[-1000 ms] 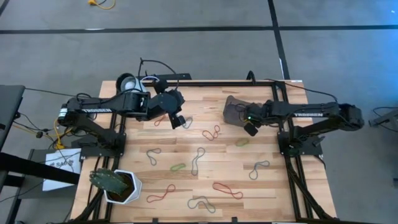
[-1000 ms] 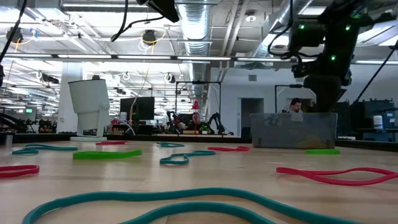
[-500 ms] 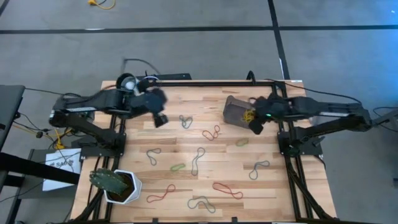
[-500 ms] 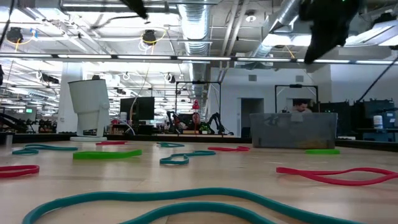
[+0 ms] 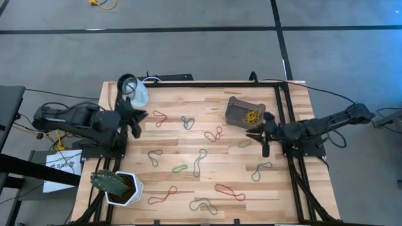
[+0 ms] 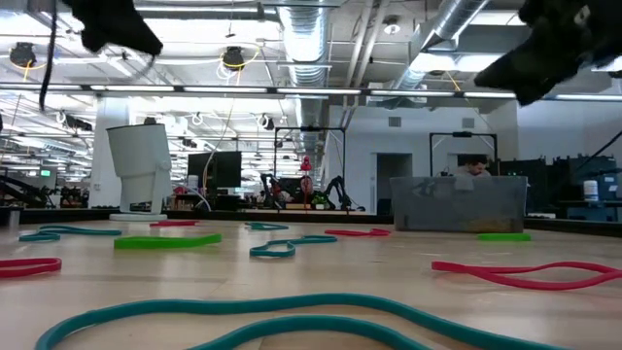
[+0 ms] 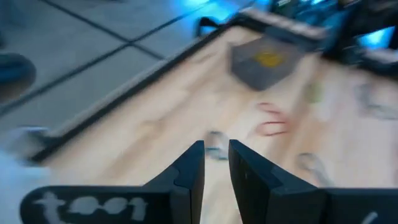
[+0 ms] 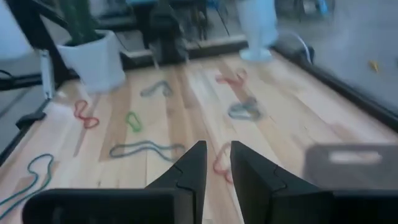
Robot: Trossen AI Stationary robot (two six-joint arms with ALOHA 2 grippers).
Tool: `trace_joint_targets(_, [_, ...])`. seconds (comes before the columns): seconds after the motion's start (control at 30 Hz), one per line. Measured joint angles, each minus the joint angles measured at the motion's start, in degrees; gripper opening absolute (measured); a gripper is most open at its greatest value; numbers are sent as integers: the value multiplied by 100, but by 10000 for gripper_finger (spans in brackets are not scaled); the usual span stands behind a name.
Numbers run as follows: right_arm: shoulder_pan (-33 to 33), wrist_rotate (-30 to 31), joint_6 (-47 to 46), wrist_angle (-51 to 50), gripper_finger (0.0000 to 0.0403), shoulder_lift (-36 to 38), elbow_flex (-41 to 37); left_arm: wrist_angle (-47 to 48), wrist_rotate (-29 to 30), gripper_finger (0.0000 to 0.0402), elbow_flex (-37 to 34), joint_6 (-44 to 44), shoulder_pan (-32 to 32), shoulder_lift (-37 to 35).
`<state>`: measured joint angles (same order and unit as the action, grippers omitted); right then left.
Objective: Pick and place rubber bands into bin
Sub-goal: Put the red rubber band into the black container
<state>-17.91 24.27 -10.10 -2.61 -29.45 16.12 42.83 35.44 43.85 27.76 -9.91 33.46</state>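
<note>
Here the bin is shown near the table's far right edge, with several yellow bands lying inside it; the rubber bands remain scattered loose over the wooden table, none held. The left gripper hangs at the left edge beside the white cup, and the right gripper sits just below the bin; on both, the fingers stand close together with a narrow gap, grasping nothing. Misses are likely: the bands are thin and flat, so fingers may slide over them, snag two at once, or nudge the bin.
</note>
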Motion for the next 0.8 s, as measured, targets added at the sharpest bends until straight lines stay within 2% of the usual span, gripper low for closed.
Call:
trace_joint_targets(0.1, [-5,3,366,1211,66,-81,-579,-1146,-365,62,-821,-174,66,-239])
trace_joint_targets(0.27, [201,192,463,2201,66,-224,-914,-2320,-44,62,-1613,57,543,116])
trace_joint_targets(0.4, [470,284,459,2488,66,-286,-925,-2336,-337,62,-1763,421,1186,735])
trace_joint_targets(0.63, [681,280,458,2505,66,-284,-927,-2760,-1426,62,-1783,448,1938,2079])
trace_joint_targets(0.8, [682,269,461,2482,66,-284,-927,-3300,-1462,62,-1783,283,2262,3062])
